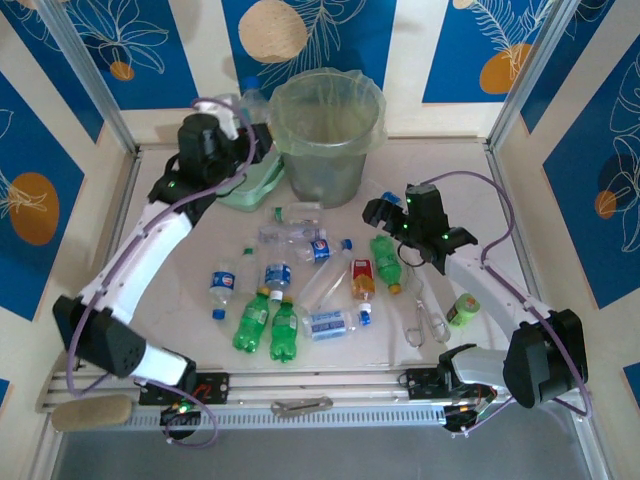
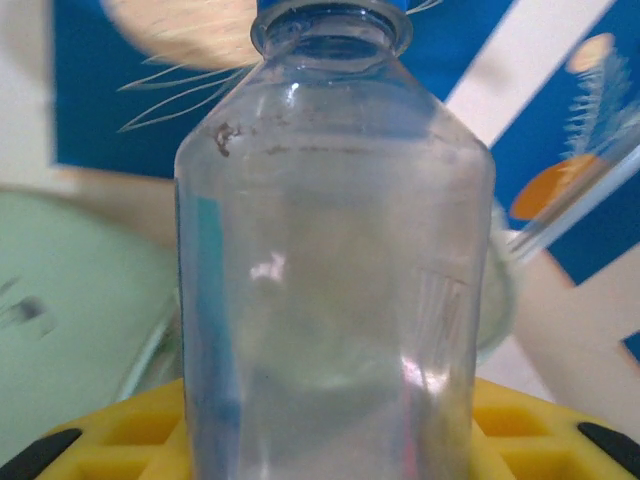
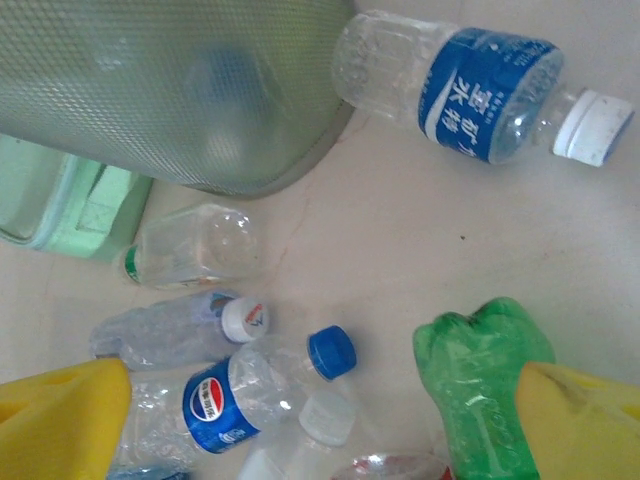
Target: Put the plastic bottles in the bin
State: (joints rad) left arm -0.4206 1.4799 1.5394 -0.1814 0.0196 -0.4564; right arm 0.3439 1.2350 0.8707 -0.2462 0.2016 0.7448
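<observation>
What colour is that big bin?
Translucent pale green; the bin shows best in the top view.

Between the yellow fingers [image 2: 110, 445] of the left gripper [image 2: 330, 450], the clear bottle [image 2: 335, 260] has a blue cap. Below the yellow-fingered right gripper [image 3: 320, 420] is a green bottle [image 3: 480, 370]. Ahead lie a blue-labelled bottle [image 3: 470, 85] with a white cap and the pale-green, mesh-textured bin [image 3: 180, 90].

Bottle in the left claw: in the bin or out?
Out. The left claw grips the clear bottle just left of the bin rim, not over its opening.
</observation>
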